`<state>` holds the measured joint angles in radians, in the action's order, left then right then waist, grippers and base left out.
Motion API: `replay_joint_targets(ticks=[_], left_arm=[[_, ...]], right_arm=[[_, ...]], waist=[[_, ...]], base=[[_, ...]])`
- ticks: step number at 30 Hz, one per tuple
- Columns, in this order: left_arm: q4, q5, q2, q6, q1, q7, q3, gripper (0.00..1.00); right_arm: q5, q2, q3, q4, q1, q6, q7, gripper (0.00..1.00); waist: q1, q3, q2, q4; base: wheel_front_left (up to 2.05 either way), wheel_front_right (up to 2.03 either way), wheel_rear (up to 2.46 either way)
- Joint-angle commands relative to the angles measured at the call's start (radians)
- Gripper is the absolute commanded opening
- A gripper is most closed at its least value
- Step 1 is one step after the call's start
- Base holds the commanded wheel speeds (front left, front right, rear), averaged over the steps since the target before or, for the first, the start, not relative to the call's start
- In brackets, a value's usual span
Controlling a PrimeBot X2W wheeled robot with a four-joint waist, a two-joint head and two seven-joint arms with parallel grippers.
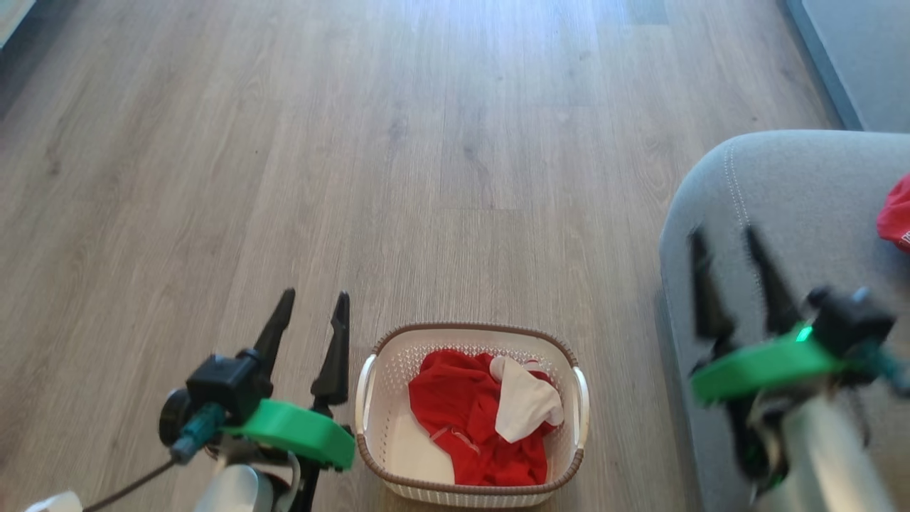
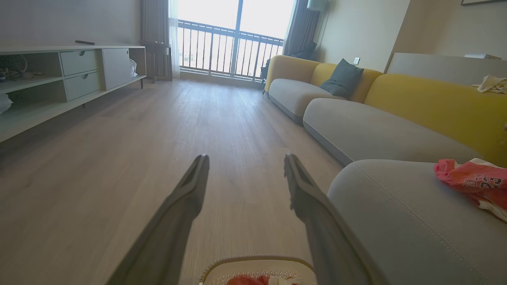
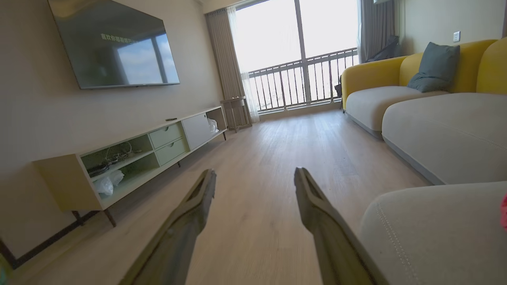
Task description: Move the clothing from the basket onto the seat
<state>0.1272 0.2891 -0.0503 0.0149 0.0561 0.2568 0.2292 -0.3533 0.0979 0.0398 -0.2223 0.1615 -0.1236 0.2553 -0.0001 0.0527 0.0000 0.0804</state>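
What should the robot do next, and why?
Probably swing the left pincer right and down into the basket. Red and white clothing lies inside it, one jersey is already on the seat, and that open, empty pincer is right beside the basket.

- pale wood-plank floor [image 1: 426, 142]; bright daylight through a tall balcony window [image 3: 301, 39];
- wall-mounted tv [image 3: 115, 43] above a low console [image 3: 166, 142]; its shelves hold what may be cables;
- yellow-backed sofa [image 2: 431, 103] with a dark pillow [image 2: 342, 77]
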Motion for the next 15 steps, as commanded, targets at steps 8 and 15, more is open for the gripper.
replay_joint_targets(ticks=[8, 15], left_arm=[[-0.016, -0.009, 0.000, -0.035, 0.001, 0.005, -0.023, 1.00], [0.009, -0.021, 0.000, -0.048, -0.018, 0.005, -0.022, 1.00]], right_arm=[[0.080, -0.033, 0.040, 0.043, -0.118, -0.007, 0.006, 1.00], [0.139, -0.045, 0.013, 0.070, -0.167, -0.007, 0.006, 1.00]], waist=[[0.0001, -0.003, 0.0000, -0.005], [0.0001, -0.003, 0.0000, -0.013]], base=[[0.00, 0.00, 0.00], [0.00, 0.00, 0.00]])
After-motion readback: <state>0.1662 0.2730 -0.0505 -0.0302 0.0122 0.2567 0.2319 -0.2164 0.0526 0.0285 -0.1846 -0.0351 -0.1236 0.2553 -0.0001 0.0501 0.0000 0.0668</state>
